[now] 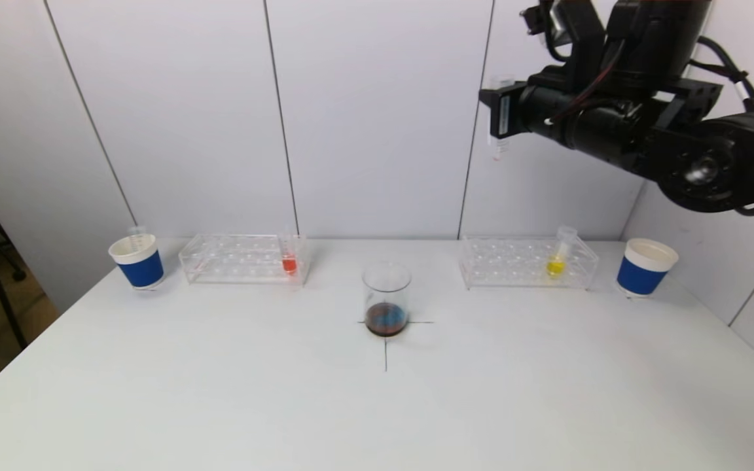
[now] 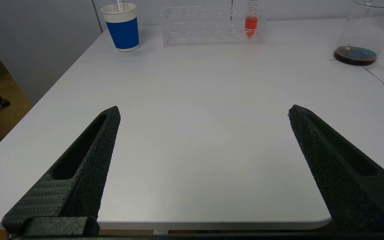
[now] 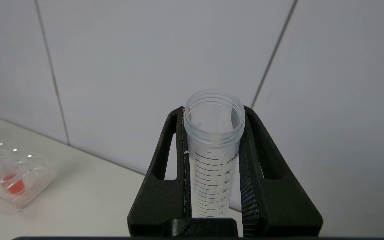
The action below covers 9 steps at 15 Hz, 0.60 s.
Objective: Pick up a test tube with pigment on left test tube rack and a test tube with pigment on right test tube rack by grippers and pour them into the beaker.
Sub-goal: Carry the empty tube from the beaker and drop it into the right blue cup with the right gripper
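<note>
The desk (image 1: 377, 405) carries two racks: the left rack (image 1: 243, 258) at 11 o'clock from the beaker (image 1: 387, 299), the right rack (image 1: 526, 263) at 1 o'clock. The beaker sits on a cross mark and holds dark liquid. A blue cup (image 1: 137, 261) stands at the left rack's 9 o'clock, another cup (image 1: 645, 266) at the right rack's 3 o'clock.

The right claw (image 3: 213, 140) is raised high near the wall and clamps an upright clear tube (image 1: 500, 118), apparently empty; it likely goes to a cup. The left claw (image 2: 203, 113) hangs wide over the near desk, holding nothing. The red tube (image 2: 251, 23) stands upright at its 12 o'clock, nothing between. The yellow tube (image 1: 559, 255) leans in the right rack.
</note>
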Each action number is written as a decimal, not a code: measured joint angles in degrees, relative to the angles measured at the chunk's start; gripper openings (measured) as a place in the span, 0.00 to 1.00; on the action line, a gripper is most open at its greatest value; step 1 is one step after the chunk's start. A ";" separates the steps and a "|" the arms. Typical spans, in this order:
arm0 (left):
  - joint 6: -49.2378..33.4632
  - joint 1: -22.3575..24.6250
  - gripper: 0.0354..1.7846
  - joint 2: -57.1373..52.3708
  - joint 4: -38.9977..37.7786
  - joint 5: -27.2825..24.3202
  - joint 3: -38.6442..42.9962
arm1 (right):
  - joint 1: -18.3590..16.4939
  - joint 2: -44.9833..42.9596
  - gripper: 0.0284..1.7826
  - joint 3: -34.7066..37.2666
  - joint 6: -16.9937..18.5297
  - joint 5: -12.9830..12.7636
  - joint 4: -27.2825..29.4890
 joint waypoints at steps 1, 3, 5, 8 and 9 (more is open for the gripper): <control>0.01 0.00 0.99 0.00 -0.02 0.00 0.00 | -1.83 -0.67 0.25 -0.94 0.22 -0.38 0.99; 0.01 0.00 0.99 0.00 0.00 0.00 0.00 | -5.92 -1.61 0.25 -2.18 1.23 -0.83 2.71; 0.01 0.00 0.99 0.00 -0.02 -0.02 0.00 | -10.07 -2.18 0.25 -3.07 2.36 -1.05 5.13; 0.01 0.00 0.99 0.00 -0.02 0.00 0.00 | -15.36 -2.40 0.25 -3.86 4.16 -0.99 6.28; 0.00 0.00 0.99 0.00 -0.02 0.00 0.00 | -17.23 -2.35 0.25 -3.91 4.46 -0.99 6.36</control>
